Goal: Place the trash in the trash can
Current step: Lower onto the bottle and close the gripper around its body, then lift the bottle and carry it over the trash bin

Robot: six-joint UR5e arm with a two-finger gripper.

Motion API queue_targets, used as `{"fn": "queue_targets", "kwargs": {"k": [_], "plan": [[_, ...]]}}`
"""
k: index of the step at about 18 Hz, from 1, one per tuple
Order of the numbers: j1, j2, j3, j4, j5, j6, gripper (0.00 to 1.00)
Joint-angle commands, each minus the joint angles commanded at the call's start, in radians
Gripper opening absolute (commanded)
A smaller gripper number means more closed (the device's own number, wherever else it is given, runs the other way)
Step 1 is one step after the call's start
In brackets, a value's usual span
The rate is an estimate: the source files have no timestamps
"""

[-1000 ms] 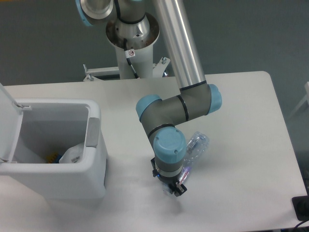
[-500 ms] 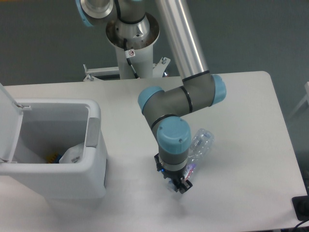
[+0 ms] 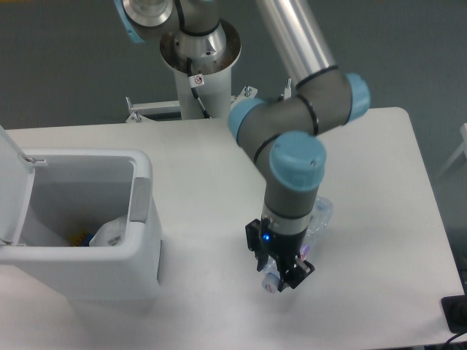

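Observation:
A clear plastic bottle (image 3: 320, 216), one piece of the trash, shows behind my wrist, with its capped end poking out below at the fingers. My gripper (image 3: 283, 275) points down over the table's front middle and is shut on the bottle near its neck. The bottle looks lifted off the table. The trash can (image 3: 143, 177) is a white bin at the left with a grey side panel, and its lid (image 3: 10, 191) stands open. A crumpled whitish wrapper (image 3: 109, 235), the other piece, lies inside it. The can is well to the left of my gripper.
The arm's base column (image 3: 198, 51) stands at the table's back edge. A small blue and yellow item (image 3: 80, 237) lies in the can beside the wrapper. A dark object (image 3: 456, 313) sits at the table's front right corner.
My gripper has moved right and risen toward the camera, and the bottle has come along with it. The can and its contents have not moved.

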Motion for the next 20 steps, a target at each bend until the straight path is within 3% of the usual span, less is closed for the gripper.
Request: {"fn": "queue_targets", "kwargs": {"k": [10,13,17,20], "plan": [[0.086,0.02,0.216,0.009,-0.653,-0.39,0.28],[0.092,0.02,0.259,0.009,-0.739,-0.419,0.28],[0.085,0.055,0.258,0.009,-0.878,-0.457,0.28],[-0.006,0.08,0.229,0.009,-0.884,-0.481,0.28]]}}
